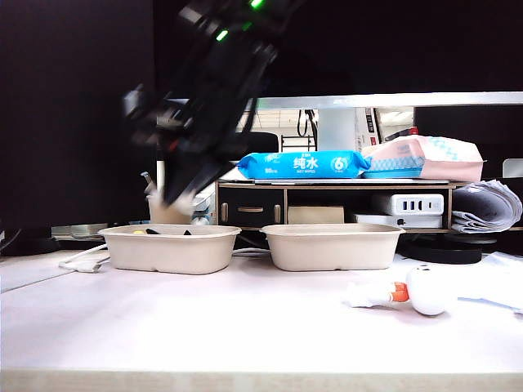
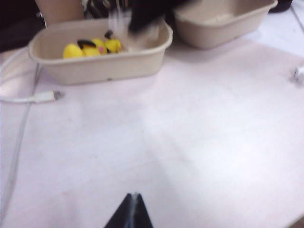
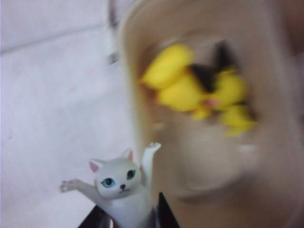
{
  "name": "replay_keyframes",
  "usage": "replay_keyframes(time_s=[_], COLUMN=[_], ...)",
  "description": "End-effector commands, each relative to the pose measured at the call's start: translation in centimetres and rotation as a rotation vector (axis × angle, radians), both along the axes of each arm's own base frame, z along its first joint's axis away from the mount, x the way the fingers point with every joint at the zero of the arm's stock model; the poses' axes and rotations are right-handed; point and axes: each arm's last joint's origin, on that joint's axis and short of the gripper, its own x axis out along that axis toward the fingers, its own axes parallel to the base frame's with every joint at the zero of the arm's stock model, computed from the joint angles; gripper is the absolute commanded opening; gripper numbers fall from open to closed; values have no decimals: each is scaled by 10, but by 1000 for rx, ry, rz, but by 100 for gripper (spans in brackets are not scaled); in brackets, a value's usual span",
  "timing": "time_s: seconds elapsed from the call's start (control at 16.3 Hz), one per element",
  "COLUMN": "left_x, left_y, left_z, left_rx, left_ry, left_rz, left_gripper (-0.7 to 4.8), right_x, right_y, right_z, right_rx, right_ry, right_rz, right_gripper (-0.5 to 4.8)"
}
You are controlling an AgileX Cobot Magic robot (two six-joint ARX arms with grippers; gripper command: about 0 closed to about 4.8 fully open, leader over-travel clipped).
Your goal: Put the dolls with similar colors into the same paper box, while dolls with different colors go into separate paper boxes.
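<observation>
My right gripper (image 3: 130, 211) is shut on the slim white cat doll (image 3: 118, 183), which stands upright between its fingers with its arms raised. It hangs over the near rim of the left paper box (image 3: 142, 133), reaching across as a blurred dark arm in the exterior view (image 1: 176, 192). Two yellow dolls (image 2: 92, 47) lie inside this box (image 1: 172, 249). The right paper box (image 1: 331, 245) stands beside it; the part of its inside I can see is empty. A white round-headed doll with an orange neck (image 1: 425, 290) lies on the table at the right. My left gripper (image 2: 134, 197) is shut above bare table.
A white cable with a plug (image 2: 28, 98) runs along the table left of the left box. A beige pen cup (image 2: 57, 9) stands behind that box. A shelf with a blue wipes pack (image 1: 304, 163) is at the back. Papers (image 1: 498, 278) lie far right.
</observation>
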Motion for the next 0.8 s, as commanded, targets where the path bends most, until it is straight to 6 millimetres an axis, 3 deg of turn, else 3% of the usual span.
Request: replay_keyframes(time_s=[0.06,0.25,0.55,0.8], left_x=[-6,-13,-13,-11], left_y=[-10,-18,-18,-11], left_z=[2,1,1,9], left_rx=[-8,-9,-9,-55], left_ry=[-10,-8,-10,-78], left_rz=[-115,-213,-208,-146], left_gripper=[-5,-5,-5,-5], right_x=[21,39,59,60], right_y=[-30,-57,-95,-99], right_z=[14,12,7,-1], right_rx=[40,21,-40,-90], right_ry=[-6,11,25,42], right_rz=[-113,-201,-381,-406], right_gripper=[72,72,77,77])
